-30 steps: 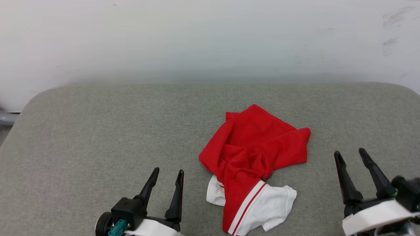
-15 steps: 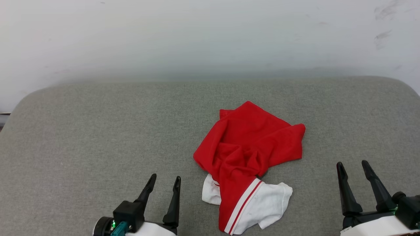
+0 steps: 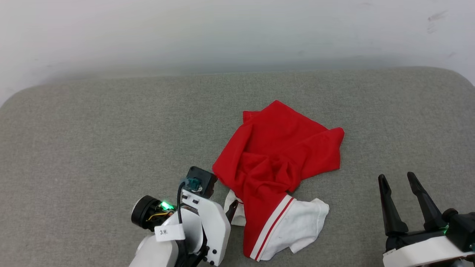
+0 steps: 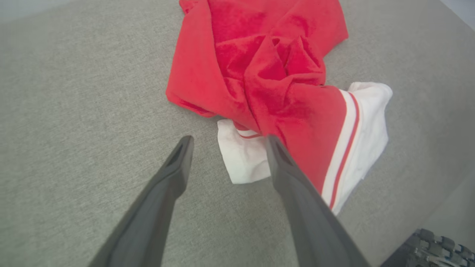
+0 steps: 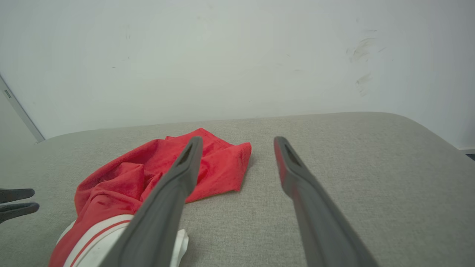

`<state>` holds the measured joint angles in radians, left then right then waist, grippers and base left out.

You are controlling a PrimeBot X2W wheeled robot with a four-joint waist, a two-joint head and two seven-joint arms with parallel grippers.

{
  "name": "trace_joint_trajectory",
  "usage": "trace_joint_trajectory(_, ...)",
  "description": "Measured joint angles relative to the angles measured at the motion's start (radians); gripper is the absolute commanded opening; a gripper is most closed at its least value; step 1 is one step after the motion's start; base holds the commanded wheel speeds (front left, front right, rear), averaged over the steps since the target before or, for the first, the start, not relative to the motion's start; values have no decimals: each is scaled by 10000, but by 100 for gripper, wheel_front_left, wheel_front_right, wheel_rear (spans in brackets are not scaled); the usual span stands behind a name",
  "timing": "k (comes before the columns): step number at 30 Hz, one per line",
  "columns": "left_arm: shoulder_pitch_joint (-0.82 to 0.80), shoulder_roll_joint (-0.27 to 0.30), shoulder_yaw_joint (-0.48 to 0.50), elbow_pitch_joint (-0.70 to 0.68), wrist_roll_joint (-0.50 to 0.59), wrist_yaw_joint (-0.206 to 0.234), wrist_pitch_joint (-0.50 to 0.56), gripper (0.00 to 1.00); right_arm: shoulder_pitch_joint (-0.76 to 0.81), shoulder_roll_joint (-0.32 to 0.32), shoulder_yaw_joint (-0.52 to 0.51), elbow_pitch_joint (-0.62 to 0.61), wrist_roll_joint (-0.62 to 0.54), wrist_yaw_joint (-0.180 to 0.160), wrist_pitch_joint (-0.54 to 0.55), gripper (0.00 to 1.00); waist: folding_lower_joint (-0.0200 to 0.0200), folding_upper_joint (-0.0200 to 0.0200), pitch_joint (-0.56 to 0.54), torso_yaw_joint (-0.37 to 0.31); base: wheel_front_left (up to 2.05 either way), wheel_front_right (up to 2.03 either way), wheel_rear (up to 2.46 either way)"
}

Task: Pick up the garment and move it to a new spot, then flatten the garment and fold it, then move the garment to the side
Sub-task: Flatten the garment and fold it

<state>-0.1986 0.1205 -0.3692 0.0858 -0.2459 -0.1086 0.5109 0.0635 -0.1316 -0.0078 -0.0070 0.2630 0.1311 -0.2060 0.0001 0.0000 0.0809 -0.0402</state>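
Note:
The garment (image 3: 276, 155) lies crumpled in a heap on the grey padded surface (image 3: 92, 141), red body uppermost, with white sleeves and red-white striped trim at its near end (image 3: 297, 230). Its lettering is hidden. My left gripper (image 4: 229, 141) is open and points down at the small white sleeve (image 4: 241, 159), one fingertip over the cloth's edge and nothing between the fingers. In the head view its white wrist (image 3: 207, 226) sits just left of the garment. My right gripper (image 3: 397, 177) stands open to the garment's right, well apart from it, with the garment (image 5: 156, 174) showing behind its left finger.
A pale wall (image 3: 237, 29) rises right behind the grey surface. The surface's rounded corners show at the far left and the far right (image 5: 426, 126). A dark ridged thing (image 4: 438, 248) sits below the surface's near edge. Bare grey fabric stretches left of the garment.
The head camera has tipped down, shifting the whole picture. My left arm has turned and swung right toward the garment's small white sleeve. The right gripper has sunk a little and stays open.

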Motion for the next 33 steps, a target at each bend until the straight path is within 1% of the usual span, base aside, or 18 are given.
trace_joint_trajectory(3, -210, 109, -159, -196, 38, 33, 1083, 100, -75, -6, 96, -61, 2, 0, 10, 100, 0, 0, 141, -120, 0, 0, 0)
trace_joint_trajectory(6, -329, 196, -224, -155, 31, 44, 1695, 100, -170, 4, 165, -146, 2, 0, 46, 100, 0, 0, 322, -258, 0, 0, 0)
trace_joint_trajectory(11, -597, 198, -134, 362, 125, 303, 1661, 100, -231, 0, 205, -251, 0, 0, 102, 100, 1, 0, 659, -467, 0, 0, 0)
trace_joint_trajectory(20, -828, 2, -207, 1615, -17, 355, 1287, 100, -402, -50, 215, -293, 13, 0, 94, 100, 1, 0, 1116, -700, 0, 0, 0)
trace_joint_trajectory(21, -872, -2, -215, 1751, -17, 355, 1264, 62, -420, -52, 222, -293, 13, 0, 88, 100, 1, 0, 1157, -700, 0, 0, 0)
trace_joint_trajectory(22, -910, -8, -213, 1860, -21, 355, 1210, 4, -433, -50, 232, -293, 13, 0, 88, 100, 0, 0, 1186, -694, 0, 0, 0)
trace_joint_trajectory(23, -950, -13, -217, 1952, -35, 355, 1151, 0, -436, -50, 238, -293, 13, 0, 88, 100, 0, 0, 1207, -678, 0, 0, 0)
trace_joint_trajectory(29, -1043, 25, -261, 2123, -48, 336, 688, 0, -448, -54, 219, -224, 0, 0, 102, 100, 1, 0, 1148, -424, 0, 0, 0)
trace_joint_trajectory(33, -1039, 408, -13, 1534, 88, 594, 307, 0, -433, -38, 207, -107, -2, 0, 117, 100, 0, 0, 903, -203, 0, 0, 0)
